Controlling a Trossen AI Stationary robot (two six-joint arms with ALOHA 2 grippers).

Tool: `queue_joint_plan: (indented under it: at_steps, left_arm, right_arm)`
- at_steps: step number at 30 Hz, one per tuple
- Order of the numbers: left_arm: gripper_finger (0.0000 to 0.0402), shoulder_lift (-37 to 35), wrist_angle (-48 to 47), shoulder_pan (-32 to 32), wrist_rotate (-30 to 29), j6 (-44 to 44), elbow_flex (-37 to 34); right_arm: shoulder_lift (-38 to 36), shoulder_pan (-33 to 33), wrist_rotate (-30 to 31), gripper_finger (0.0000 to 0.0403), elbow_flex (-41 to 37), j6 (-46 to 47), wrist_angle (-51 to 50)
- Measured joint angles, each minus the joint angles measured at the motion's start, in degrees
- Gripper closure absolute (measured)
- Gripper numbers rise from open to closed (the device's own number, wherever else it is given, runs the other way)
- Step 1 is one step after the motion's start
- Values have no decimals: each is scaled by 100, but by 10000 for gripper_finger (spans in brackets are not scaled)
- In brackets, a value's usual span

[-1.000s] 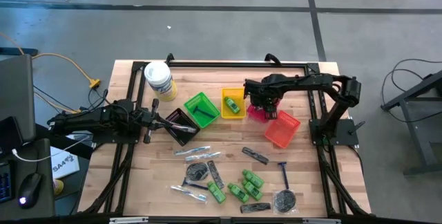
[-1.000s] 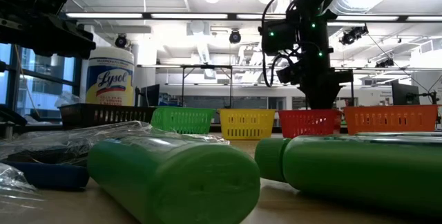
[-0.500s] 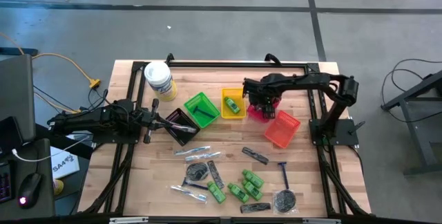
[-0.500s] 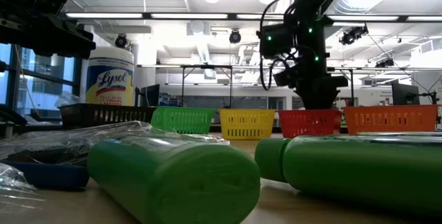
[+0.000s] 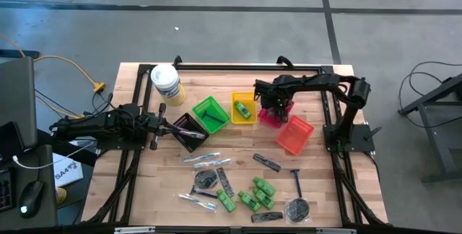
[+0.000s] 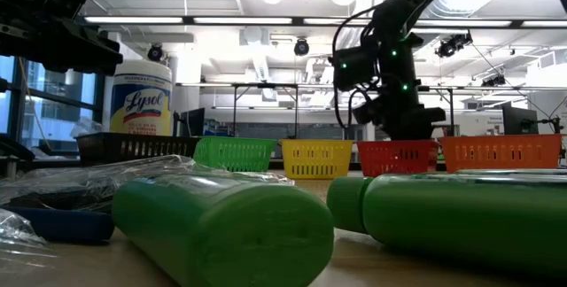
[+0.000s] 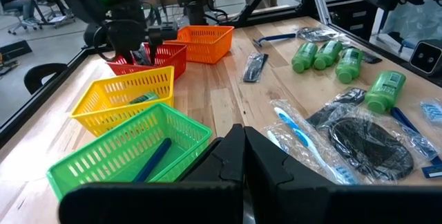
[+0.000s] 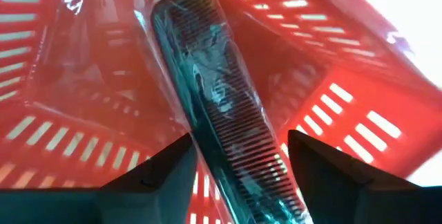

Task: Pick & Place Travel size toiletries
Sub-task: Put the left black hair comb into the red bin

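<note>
The table (image 5: 144, 191) holds a row of baskets; loose bottles (image 5: 249, 199), razors and packets fill its near half, leaving bare wood at the sides. The red basket (image 5: 268, 120) is mostly hidden under the right gripper (image 5: 275, 111), whose fingers stand spread with a wrapped comb (image 8: 217, 106) between them, inside the basket. The left gripper (image 7: 238, 162), shut and empty, waits by the black basket (image 5: 189, 131).

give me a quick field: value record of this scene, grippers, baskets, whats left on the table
right gripper: open, over the red basket, a wrapped comb lying between its fingers
left gripper: shut, waiting near the black basket
yellow basket: one green bottle
orange basket: nothing seen inside
loose on table: green bottles, razor, combs, round packets
</note>
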Motion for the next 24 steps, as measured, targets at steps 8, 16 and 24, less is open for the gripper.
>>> queue_joint_plan:
  at_steps: [8,16,24]
  left_arm:
    - [402,-2,-2,2,-2,0,0]
    - [402,0,-2,2,-2,0,0]
    - [402,-1,-2,2,-2,0,0]
  right_arm:
    - [0,107,138,340,0,-123,100]
    - [-1,112,217,393,0,-146,120]
    - [-156,333,699,397,0,-302,161]
